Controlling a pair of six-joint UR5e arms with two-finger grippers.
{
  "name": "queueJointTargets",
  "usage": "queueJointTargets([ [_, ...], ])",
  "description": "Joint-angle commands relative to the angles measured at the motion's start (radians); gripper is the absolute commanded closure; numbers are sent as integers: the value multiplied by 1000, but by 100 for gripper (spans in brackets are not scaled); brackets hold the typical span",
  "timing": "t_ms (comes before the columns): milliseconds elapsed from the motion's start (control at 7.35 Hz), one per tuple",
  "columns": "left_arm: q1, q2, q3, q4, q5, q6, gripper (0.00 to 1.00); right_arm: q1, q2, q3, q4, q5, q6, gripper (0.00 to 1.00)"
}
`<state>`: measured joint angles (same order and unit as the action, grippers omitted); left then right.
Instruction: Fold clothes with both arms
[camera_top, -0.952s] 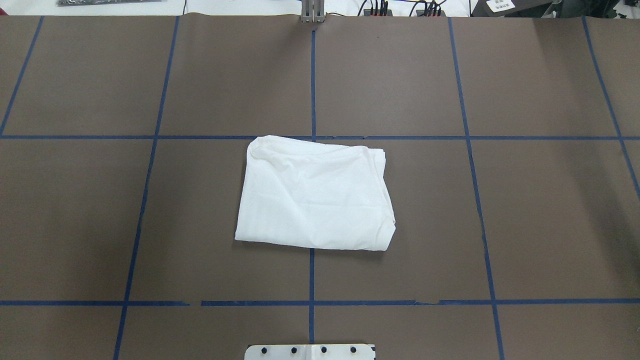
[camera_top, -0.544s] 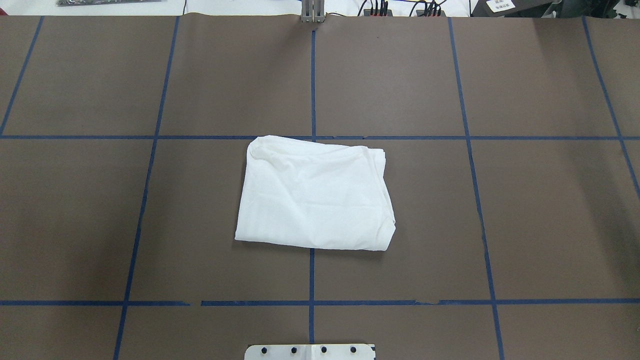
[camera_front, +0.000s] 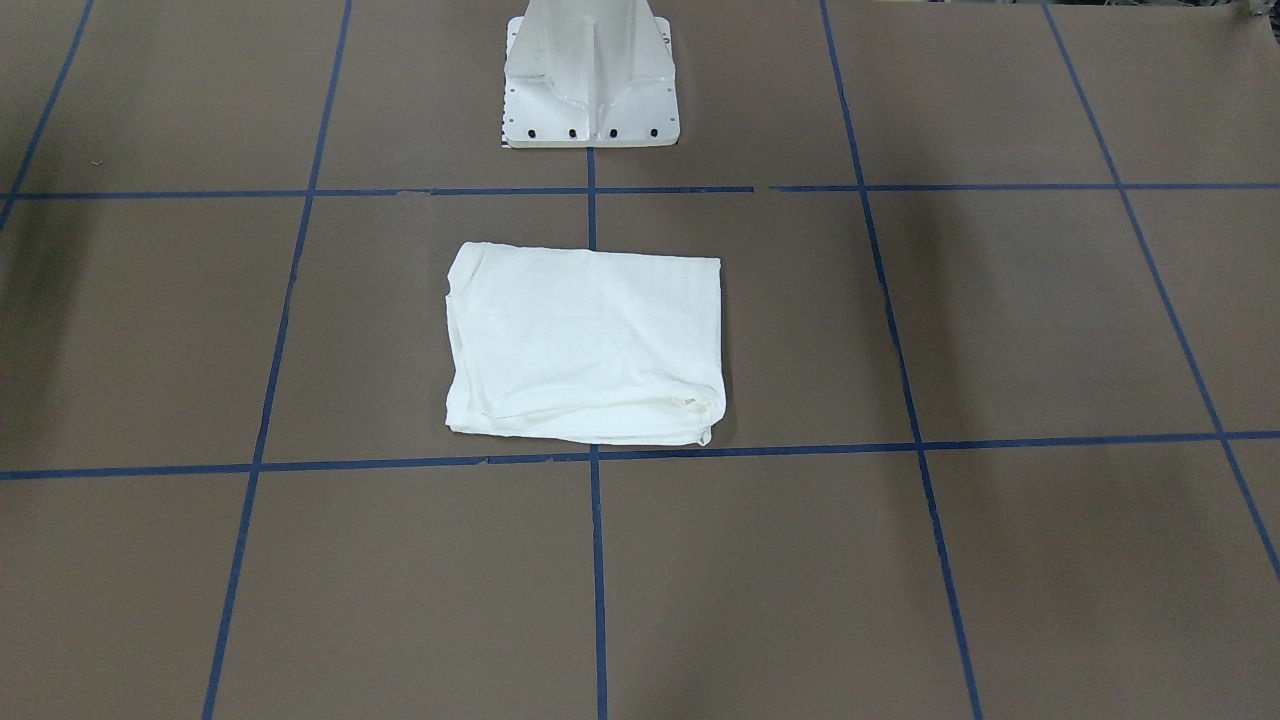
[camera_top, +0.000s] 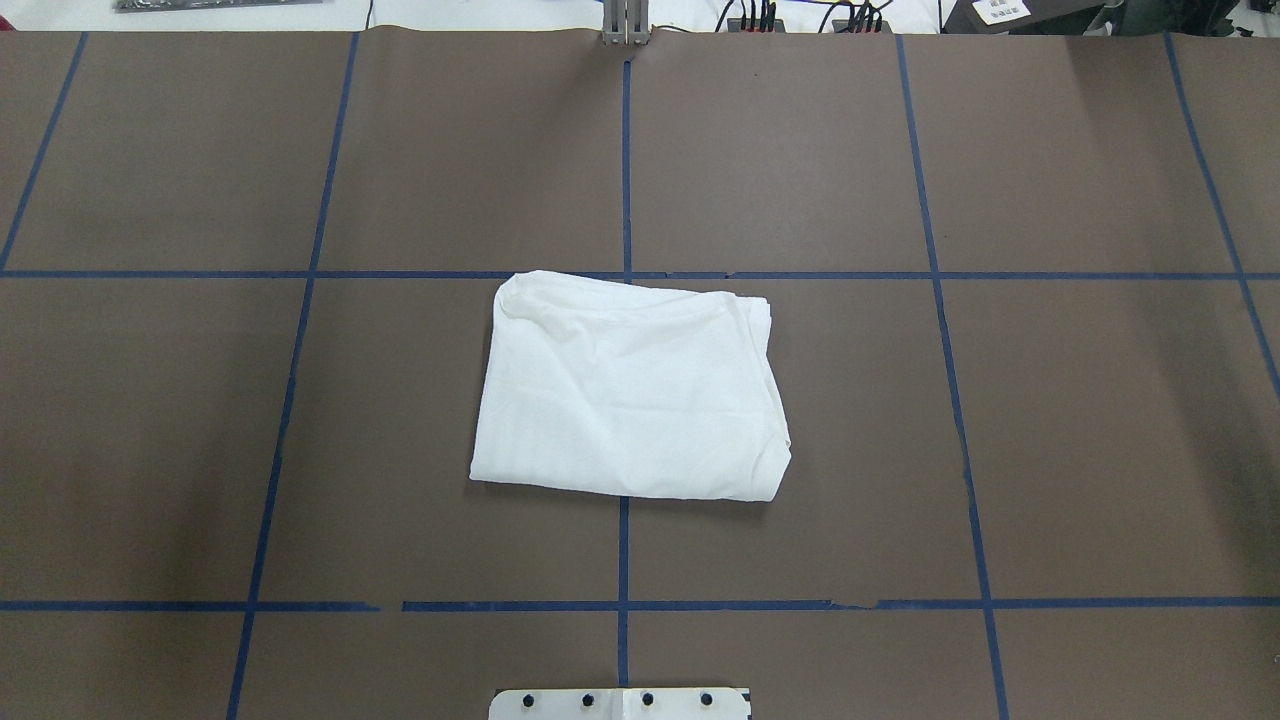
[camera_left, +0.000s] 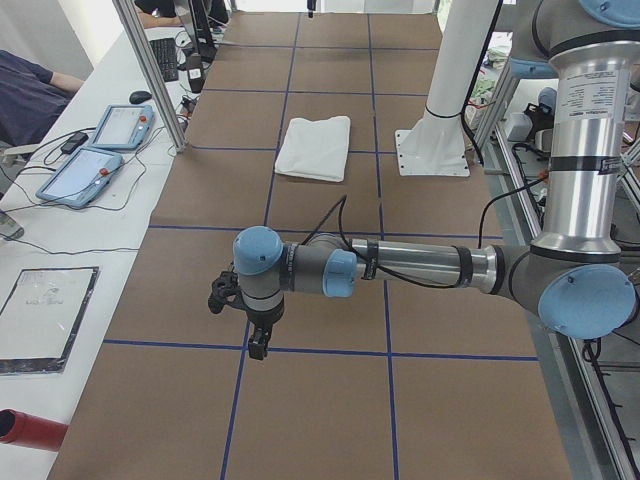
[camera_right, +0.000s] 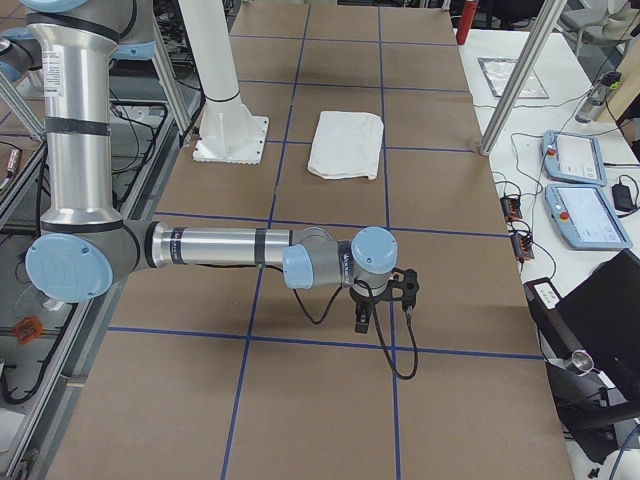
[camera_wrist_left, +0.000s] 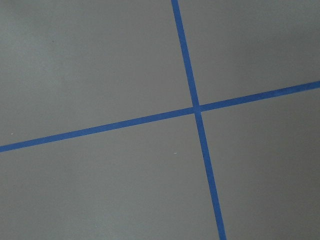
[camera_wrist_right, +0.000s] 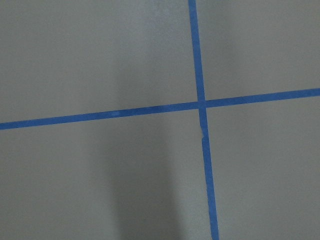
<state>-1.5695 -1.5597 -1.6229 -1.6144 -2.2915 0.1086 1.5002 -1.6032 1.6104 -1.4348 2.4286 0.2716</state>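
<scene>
The shirt (camera_top: 628, 390) lay folded into a rough rectangle in the middle of the table (camera_top: 1080, 420), with only plain white fabric showing and soft creases along its edges. It sat across the central blue tape line (camera_top: 623, 560), and its far edge lay along a crosswise strip. The white pedestal base (camera_front: 590, 75) stood near it on the robot's side, apart from the cloth. Brown paper covered the table and blue tape divided it into large squares. Both arms were well apart from the shirt, 1 toward each end of the table. The left arm (camera_left: 420, 265) reached out low and level, with the left gripper (camera_left: 258, 347) pointing down over the paper close to a tape line. The right arm (camera_right: 220, 245) was held the same way, the right gripper (camera_right: 362, 322) hanging above the paper. From these side views I could not tell how far either gripper's jaws were parted, but they held nothing. Each wrist camera showed only brown paper and a tape crossing. Beyond the table's far long edge ran a white bench carrying 2 teach pendants (camera_left: 120, 127), cables, a red cylinder (camera_left: 25, 430) and a black laptop (camera_right: 600, 330). A person's dark sleeve (camera_left: 30, 95) showed at that bench.
</scene>
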Motion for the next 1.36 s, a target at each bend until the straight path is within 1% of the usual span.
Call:
queueJointTargets([
  [0,-3,7,23,-7,-11,0,0,0,-20,3,7,-8,1,0],
  [136,-1,9,34,-7,-13,0,0,11,-20,8,8,-16,1,0],
  [408,-1,9,26,-9,-13,-1,0,28,-73,99,-7,-78,1,0],
  [544,-1,9,25,-9,-13,-1,0,35,-80,127,-51,-80,0,0],
  [680,-1,9,23,-9,-13,-1,0,35,-72,164,-132,-82,-2,0],
  [1224,-1,1,28,-9,-14,-32,0,37,-81,149,-131,-72,-12,0],
])
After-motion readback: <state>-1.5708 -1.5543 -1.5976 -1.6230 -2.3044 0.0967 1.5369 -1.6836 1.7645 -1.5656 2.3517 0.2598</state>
